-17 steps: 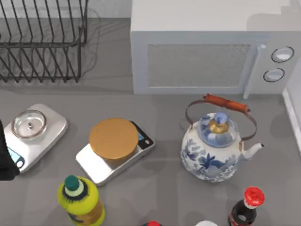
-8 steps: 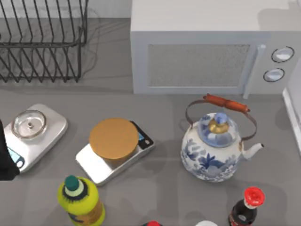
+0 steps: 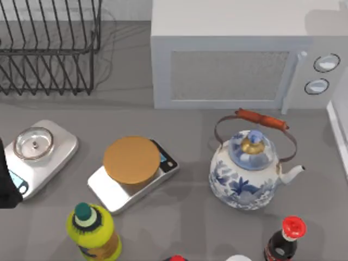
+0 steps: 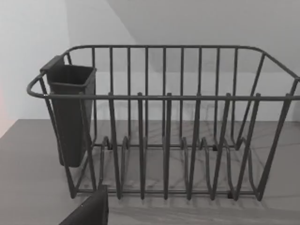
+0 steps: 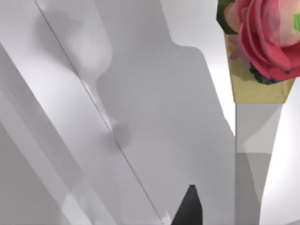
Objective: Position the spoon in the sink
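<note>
the left arm (image 3: 6,182) sits at the bench's (image 3: 190,217) left edge, beside a silver scale (image 3: 38,155) carrying a glass lid; i cannot tell how its gripper stands. its wrist view faces the wire dish rack (image 4: 164,140) with a dark cutlery cup (image 4: 70,112). a blue-and-white teapot (image 3: 247,171) stands before the microwave (image 3: 239,54). the right wrist view faces pale surfaces and a pink flower (image 5: 267,37).

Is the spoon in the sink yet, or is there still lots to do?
Nothing looks done yet. No spoon or sink can be made out. The table holds a teapot, two scales, bottles and a microwave. Nothing looks in hand: the left arm sits at the table's left edge, facing the dish rack. Finding, picking up and placing the spoon all seem left.
</note>
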